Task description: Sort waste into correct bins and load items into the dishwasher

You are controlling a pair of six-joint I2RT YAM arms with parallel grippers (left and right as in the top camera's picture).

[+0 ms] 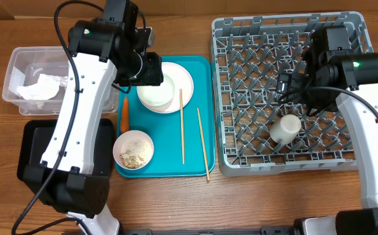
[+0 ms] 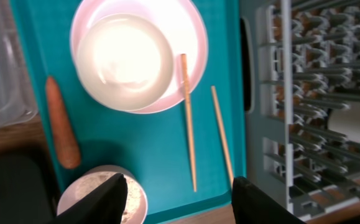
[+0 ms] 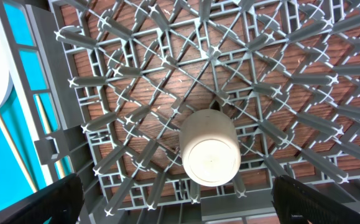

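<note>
right claw (image 3: 176, 190): jaws spread wide, held nothing; hung over white cup (image 3: 209, 155), which lay tilted among pegs of grey rack (image 3: 136, 74). left claw (image 2: 178, 186): jaws apart, empty; hung over teal tray (image 2: 136, 149), which carried chopsticks (image 2: 188, 118), carrot (image 2: 61, 124), bowl (image 2: 122, 59) on plate (image 2: 192, 37). napkin (image 1: 42, 88) lay in clear tub (image 1: 12, 65).

White bowl (image 2: 122, 59) nested on a round white plate (image 2: 189, 37), both on the teal tray (image 2: 136, 143); orange carrot (image 2: 63, 130) near the tray's left edge; two chopsticks (image 2: 188, 118) side by side, one touching the plate; left claw (image 2: 180, 202) spread wide, nothing between its fingers, over the white bowl; on the tray a second bowl (image 2: 96, 171) of beige scraps (image 2: 136, 202); grey rack (image 2: 304, 93) stood at right
</note>
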